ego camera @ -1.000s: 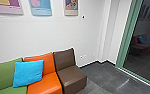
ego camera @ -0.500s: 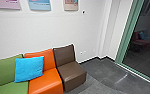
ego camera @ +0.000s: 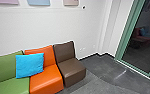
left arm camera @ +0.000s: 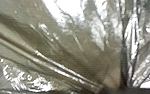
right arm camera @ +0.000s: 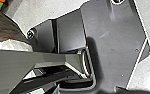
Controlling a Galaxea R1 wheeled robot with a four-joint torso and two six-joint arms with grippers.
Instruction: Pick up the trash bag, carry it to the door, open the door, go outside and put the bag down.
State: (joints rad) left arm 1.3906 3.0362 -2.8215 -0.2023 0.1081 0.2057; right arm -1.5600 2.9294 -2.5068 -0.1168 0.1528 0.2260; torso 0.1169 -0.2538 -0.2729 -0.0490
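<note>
since the left wrist view sits right up against it, the trash bag (left arm camera: 66,50) is the easy thing to describe: thin see-through brownish plastic, super shiny, with sharp pleats fanning out from where the film bunches tight. more of that film shows in the right wrist view, beside a pale crumpled bit (right arm camera: 13,45). can't tell if the fingers are open or closed on either arm, so no call on their grip.

head view's got smooth, leathery-looking blocky seats, green (ego camera: 6,67), orange (ego camera: 47,77) and brown (ego camera: 69,67), side by side near a plain white wall (ego camera: 56,25). a soft, squarish blue cushion (ego camera: 29,65) leans across the green and orange ones. the floor (ego camera: 103,68) is dark grey and mottled, and the green-framed glass (ego camera: 138,55) is dark with reflections of seats.
</note>
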